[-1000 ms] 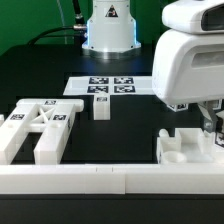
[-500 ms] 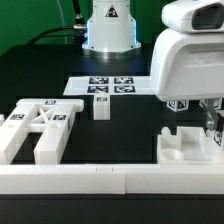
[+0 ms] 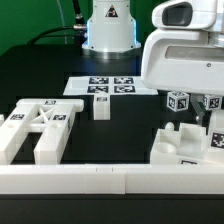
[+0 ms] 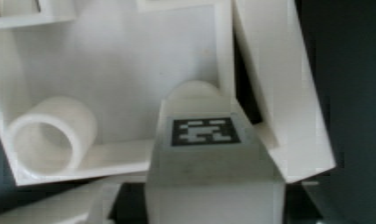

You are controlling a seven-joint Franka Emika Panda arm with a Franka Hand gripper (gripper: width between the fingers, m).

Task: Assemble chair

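Observation:
My gripper (image 3: 214, 128) stands at the exterior view's right, low over the white seat block (image 3: 178, 152). In the wrist view the gripper (image 4: 213, 200) is shut on a white bar leg (image 4: 206, 110) that bears a square tag. The leg points down at the seat block (image 4: 114, 70), next to its round socket (image 4: 53, 140). The slotted back frame (image 3: 40, 125) lies at the exterior view's left. A short white leg (image 3: 101, 106) stands near the middle. Two tagged white parts (image 3: 177, 101) show behind the seat block, partly hidden by the arm.
The marker board (image 3: 105, 87) lies at the back middle, before the robot's base (image 3: 108, 35). A long white wall (image 3: 100, 181) runs along the front edge. The arm's big white hand (image 3: 185, 55) hides the back right.
The arm has moved toward the exterior view's left. The seat block has shifted left with it and turned a little. The tagged parts behind it have come into view.

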